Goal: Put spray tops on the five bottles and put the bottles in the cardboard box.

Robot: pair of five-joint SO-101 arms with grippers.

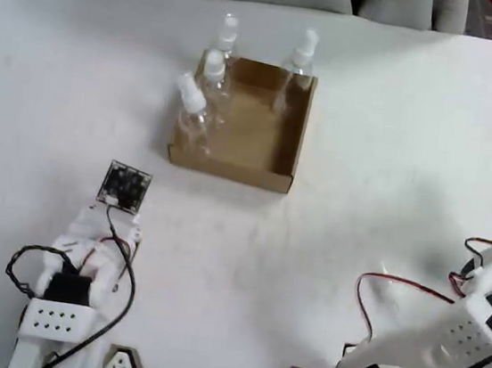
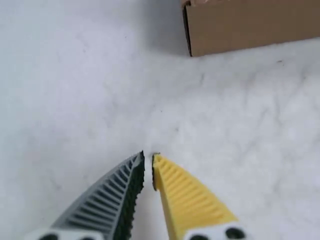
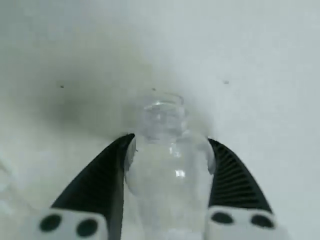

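Note:
The cardboard box (image 1: 230, 168) sits at the table's far centre. Several clear bottles with white spray tops stand in it, such as one at its left wall (image 1: 191, 105) and one at its far right corner (image 1: 299, 60). In the right wrist view my right gripper (image 3: 170, 142) is shut on a clear bottle (image 3: 162, 115) whose neck is open, with no spray top on it, just above the white table. My left gripper (image 2: 148, 162) is shut with nothing in it, low over the table, a short way in front of the box's near left corner (image 2: 240, 27).
The left arm (image 1: 84, 263) stands at the near left and the right arm (image 1: 442, 343) at the near right, with red and black cables trailing from it. A faint pale item (image 1: 384, 278) lies on the table beside the right arm. White table (image 1: 245, 265) lies between the arms.

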